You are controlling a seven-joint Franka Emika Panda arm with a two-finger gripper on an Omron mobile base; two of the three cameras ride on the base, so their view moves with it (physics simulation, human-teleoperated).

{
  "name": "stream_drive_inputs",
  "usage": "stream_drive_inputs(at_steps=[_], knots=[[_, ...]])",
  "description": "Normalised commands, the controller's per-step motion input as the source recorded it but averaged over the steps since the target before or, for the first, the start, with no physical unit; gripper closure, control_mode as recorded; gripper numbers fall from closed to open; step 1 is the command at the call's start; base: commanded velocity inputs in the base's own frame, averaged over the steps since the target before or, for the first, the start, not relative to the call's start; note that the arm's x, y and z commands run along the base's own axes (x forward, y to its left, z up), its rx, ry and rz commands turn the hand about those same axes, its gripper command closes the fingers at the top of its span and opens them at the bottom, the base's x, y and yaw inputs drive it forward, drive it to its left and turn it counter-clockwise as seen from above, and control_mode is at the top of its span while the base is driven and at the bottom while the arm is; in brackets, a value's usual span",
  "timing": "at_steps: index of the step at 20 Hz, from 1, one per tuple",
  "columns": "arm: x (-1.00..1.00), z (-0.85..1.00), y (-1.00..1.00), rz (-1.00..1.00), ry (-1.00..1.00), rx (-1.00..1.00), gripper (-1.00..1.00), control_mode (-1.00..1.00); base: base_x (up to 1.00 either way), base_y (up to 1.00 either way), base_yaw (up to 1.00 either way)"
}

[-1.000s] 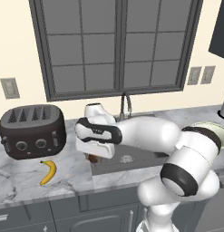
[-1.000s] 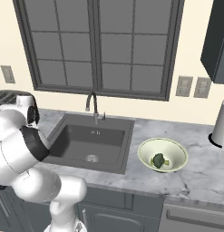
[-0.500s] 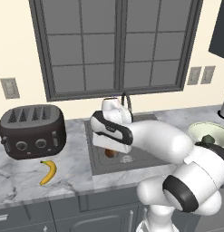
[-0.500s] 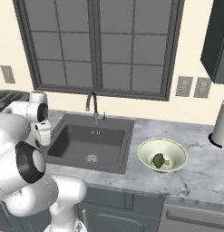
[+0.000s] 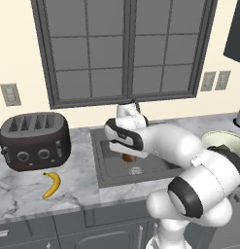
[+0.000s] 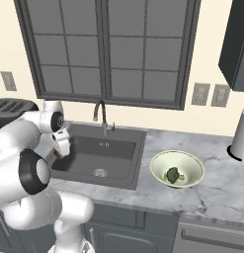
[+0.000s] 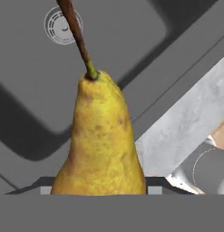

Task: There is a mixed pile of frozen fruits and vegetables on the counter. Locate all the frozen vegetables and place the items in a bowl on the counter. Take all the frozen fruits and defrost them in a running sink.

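Hanging over the sink (image 5: 133, 163), the gripper (image 5: 127, 156) is seen with a pear (image 7: 100, 140) clamped between its jaws — in the hand view the yellow-brown fruit rises stem-up from the bottom edge, with the dark basin and its round drain (image 7: 62, 26) beyond it. Taken from the left of the sink: a dark toaster (image 5: 35, 141) stands on the marble counter (image 5: 24, 189), and the banana (image 5: 52, 185) lies just in front of it, well apart from the basin and untouched. A second ago the hand was carried low by the sink's left rim, close to the toaster side; it has since been swung rightward and is now held above the basin itself, the brown fruit showing just under the hand near the drain. At the sink's back edge the arched faucet (image 6: 100, 114) stands; whether water is running cannot be told. To the right of the sink the pale green bowl (image 6: 160, 163) is set on the counter with the broccoli floret (image 6: 173, 175) already inside. By this reading, the vegetable part is at least partly done, one fruit is about to be released into the sink, and the banana is left to be fetched — the tiny yellow-green sliver cannot be made out.
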Motion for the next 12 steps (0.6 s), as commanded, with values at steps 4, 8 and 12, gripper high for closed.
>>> stream_drive_inputs(at_steps=[4, 8, 12], knots=[[0.40, -0.05, -0.42, 0.00, -0.07, -0.07, 1.00, -1.00, 0.00, 0.00, 0.00], [0.37, -0.08, -0.28, 0.00, -0.07, -0.04, 1.00, -1.00, 0.00, 0.00, 0.00], [0.30, -0.40, -0.17, 0.00, 0.00, -0.04, 1.00, -1.00, 0.00, 0.00, 0.00]])
